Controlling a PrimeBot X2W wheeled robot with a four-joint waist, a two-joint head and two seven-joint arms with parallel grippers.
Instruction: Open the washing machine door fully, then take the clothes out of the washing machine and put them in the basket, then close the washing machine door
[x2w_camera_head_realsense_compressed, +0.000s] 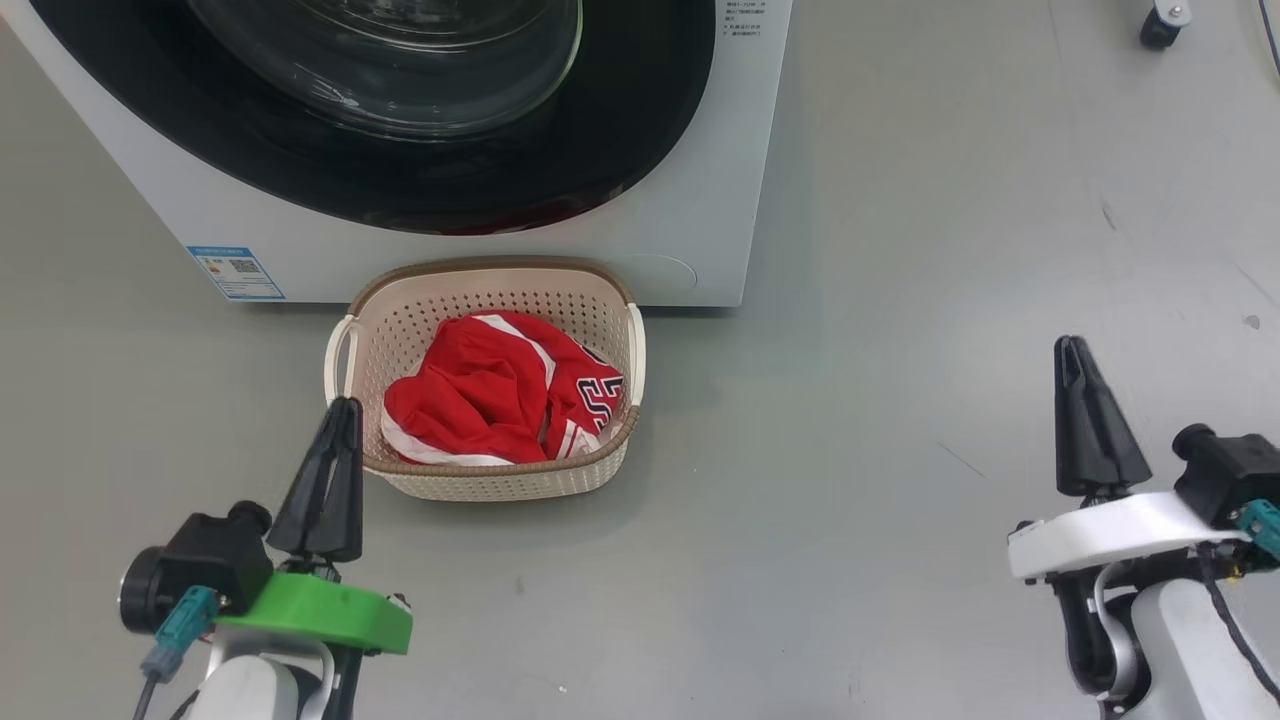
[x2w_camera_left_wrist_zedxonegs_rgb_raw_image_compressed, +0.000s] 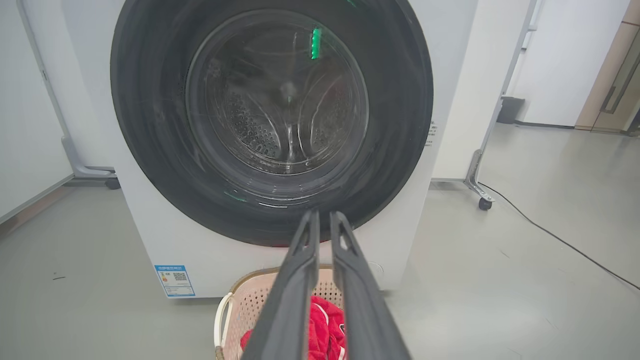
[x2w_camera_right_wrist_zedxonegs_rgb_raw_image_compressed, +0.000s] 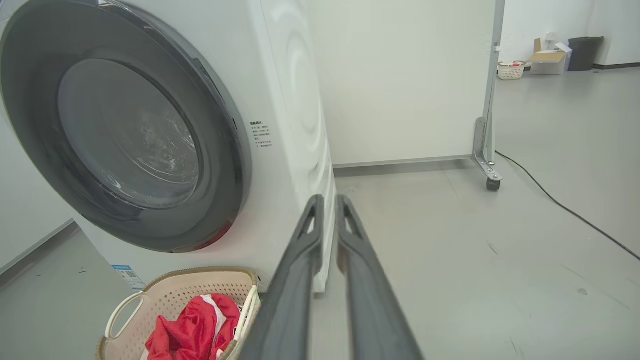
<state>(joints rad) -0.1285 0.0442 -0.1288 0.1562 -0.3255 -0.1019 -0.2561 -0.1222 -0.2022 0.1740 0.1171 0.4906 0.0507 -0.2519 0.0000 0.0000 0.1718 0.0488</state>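
the bright red jersey with white trim (x2w_camera_head_realsense_compressed: 490, 390) lies bunched in the cream perforated plastic basket with a brown rim (x2w_camera_head_realsense_compressed: 480, 270); its navy numerals are folded and unreadable. at the basket's 12 o'clock stands the white front-loading washing machine (x2w_camera_head_realsense_compressed: 700, 230), its round black-rimmed glass door (x2w_camera_head_realsense_compressed: 640, 120) shut. a blue qr-code sticker (x2w_camera_head_realsense_compressed: 235, 272) sits at 10 o'clock, its print too small to read. the left gripper (x2w_camera_head_realsense_compressed: 343, 405) at 7 o'clock and the right gripper (x2w_camera_head_realsense_compressed: 1070, 345) at 3 o'clock, well apart, are pinched nearly together and empty.
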